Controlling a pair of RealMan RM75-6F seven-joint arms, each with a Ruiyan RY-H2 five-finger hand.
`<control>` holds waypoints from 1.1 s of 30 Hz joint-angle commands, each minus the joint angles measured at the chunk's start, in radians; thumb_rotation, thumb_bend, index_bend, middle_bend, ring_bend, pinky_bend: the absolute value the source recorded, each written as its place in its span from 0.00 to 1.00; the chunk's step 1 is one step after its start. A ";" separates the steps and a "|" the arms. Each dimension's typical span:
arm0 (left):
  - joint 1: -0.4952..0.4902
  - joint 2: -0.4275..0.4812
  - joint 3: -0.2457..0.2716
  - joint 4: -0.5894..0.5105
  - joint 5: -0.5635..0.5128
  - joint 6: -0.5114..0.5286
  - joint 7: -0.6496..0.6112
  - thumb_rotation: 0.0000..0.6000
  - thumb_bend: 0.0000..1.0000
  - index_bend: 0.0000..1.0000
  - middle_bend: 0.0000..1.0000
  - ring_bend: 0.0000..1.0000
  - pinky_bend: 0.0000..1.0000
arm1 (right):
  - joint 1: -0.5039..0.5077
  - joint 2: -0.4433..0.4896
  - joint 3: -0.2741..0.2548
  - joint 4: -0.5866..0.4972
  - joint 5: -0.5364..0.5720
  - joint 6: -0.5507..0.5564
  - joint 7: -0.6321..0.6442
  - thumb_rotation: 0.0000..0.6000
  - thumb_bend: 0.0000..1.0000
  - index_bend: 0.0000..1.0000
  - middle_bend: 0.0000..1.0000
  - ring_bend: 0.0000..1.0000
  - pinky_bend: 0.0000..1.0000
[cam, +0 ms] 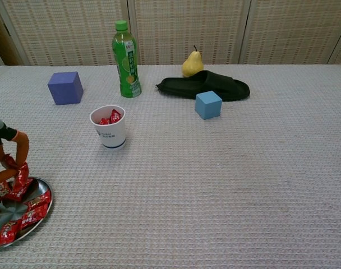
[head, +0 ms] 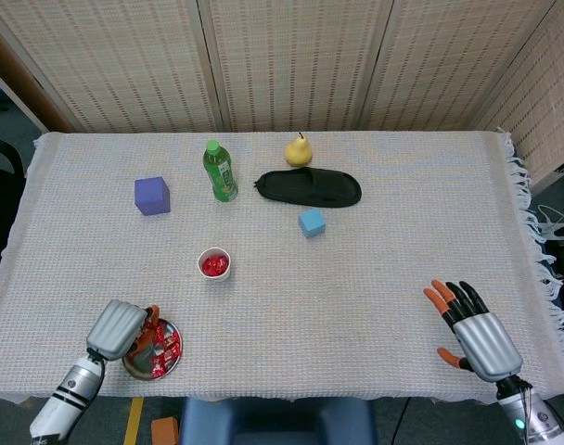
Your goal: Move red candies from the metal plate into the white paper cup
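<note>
Chest view shows the left hand [cam: 5, 154] above the round metal plate [cam: 30, 223] at the table's near left corner, orange fingertips [cam: 22, 147] pinching a red wrapped candy [cam: 17, 175] that hangs with its long axis near vertical. More red candies [cam: 30, 210] lie on the plate. The white paper cup [cam: 109, 129] stands upright beyond. The right hand [head: 474, 329] hovers with fingers spread, holding nothing.
</note>
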 commanded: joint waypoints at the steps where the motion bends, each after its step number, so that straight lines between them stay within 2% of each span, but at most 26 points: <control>1: -0.037 0.013 -0.045 -0.027 -0.029 -0.026 -0.014 1.00 0.38 0.53 1.00 1.00 1.00 | 0.003 -0.002 0.004 0.001 0.009 -0.007 -0.001 1.00 0.10 0.00 0.00 0.00 0.00; 9: -0.158 -0.011 -0.170 -0.043 -0.160 -0.133 -0.020 1.00 0.38 0.53 1.00 1.00 1.00 | 0.011 -0.006 0.019 0.003 0.045 -0.028 -0.009 1.00 0.10 0.00 0.00 0.00 0.00; 18: -0.283 -0.078 -0.256 0.020 -0.300 -0.220 0.015 1.00 0.38 0.52 1.00 1.00 1.00 | 0.011 -0.006 0.032 0.009 0.076 -0.031 -0.005 1.00 0.10 0.00 0.00 0.00 0.00; 27: -0.356 -0.095 -0.295 0.032 -0.381 -0.233 0.030 1.00 0.38 0.52 1.00 1.00 1.00 | 0.015 -0.004 0.039 0.011 0.095 -0.038 0.001 1.00 0.10 0.00 0.00 0.00 0.00; 33: -0.351 -0.073 -0.265 -0.010 -0.382 -0.202 0.047 1.00 0.38 0.52 1.00 1.00 1.00 | 0.016 -0.003 0.037 0.011 0.089 -0.036 0.004 1.00 0.10 0.00 0.00 0.00 0.00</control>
